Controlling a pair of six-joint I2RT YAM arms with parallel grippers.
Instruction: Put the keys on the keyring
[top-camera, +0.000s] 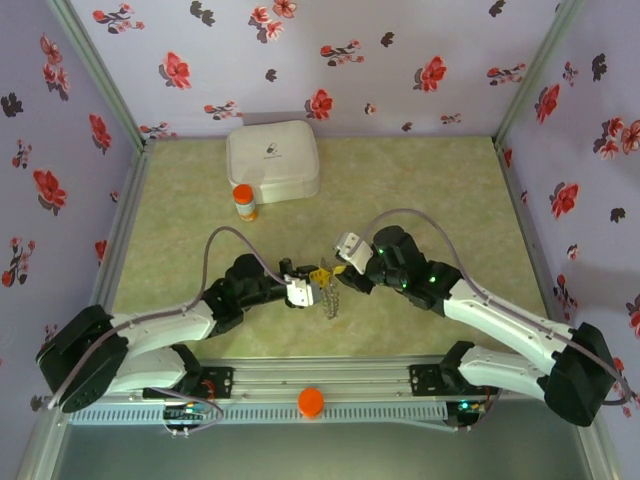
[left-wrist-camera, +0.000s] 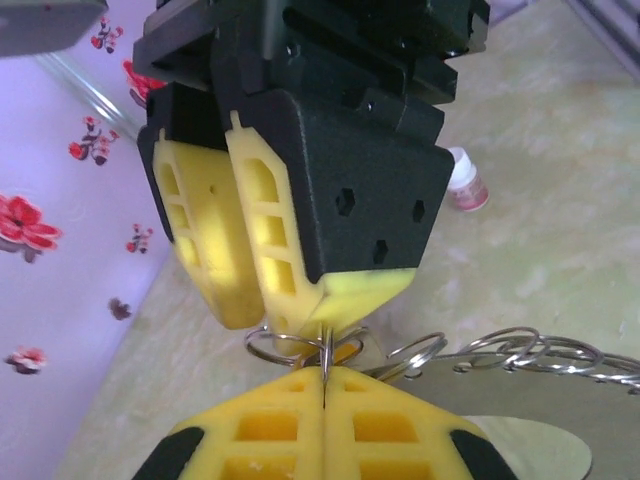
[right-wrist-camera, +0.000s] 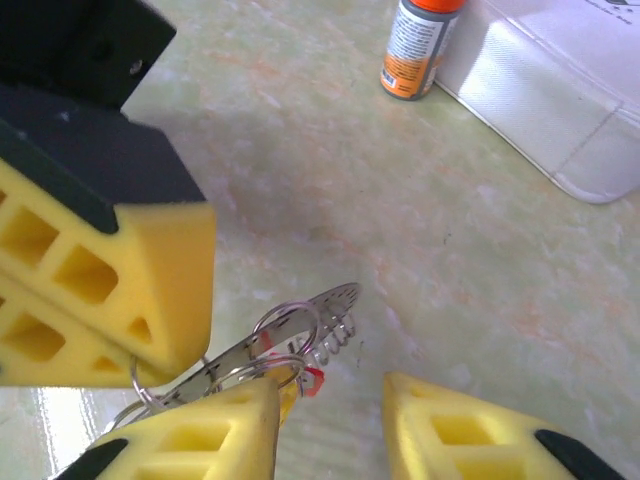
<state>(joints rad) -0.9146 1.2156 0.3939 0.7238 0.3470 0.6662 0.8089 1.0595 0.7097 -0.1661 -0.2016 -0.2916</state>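
Note:
My left gripper (top-camera: 305, 290) (left-wrist-camera: 325, 372) is shut, pinching a thin wire ring of the keyring (left-wrist-camera: 530, 352) held above the table mid-front. The keyring's toothed metal strip and coils (right-wrist-camera: 335, 305) hang free and dangle toward the table (top-camera: 333, 302). The keys hang by it: a brassy yellow head (top-camera: 322, 273) (right-wrist-camera: 288, 392) and a small red tag (right-wrist-camera: 314, 379). My right gripper (top-camera: 345, 268) (right-wrist-camera: 330, 425) faces the left one, open, with bare table showing in the gap. Its left finger (right-wrist-camera: 200, 440) lies against the yellow key and rings. Its fingers (left-wrist-camera: 280, 250) are about level with the rings.
An orange-capped bottle (top-camera: 244, 202) (right-wrist-camera: 418, 45) (left-wrist-camera: 465, 180) stands behind the grippers, beside a white zip case (top-camera: 272, 160) (right-wrist-camera: 560, 90). Flowered walls enclose the table on three sides. An orange knob (top-camera: 311, 402) sits on the front rail.

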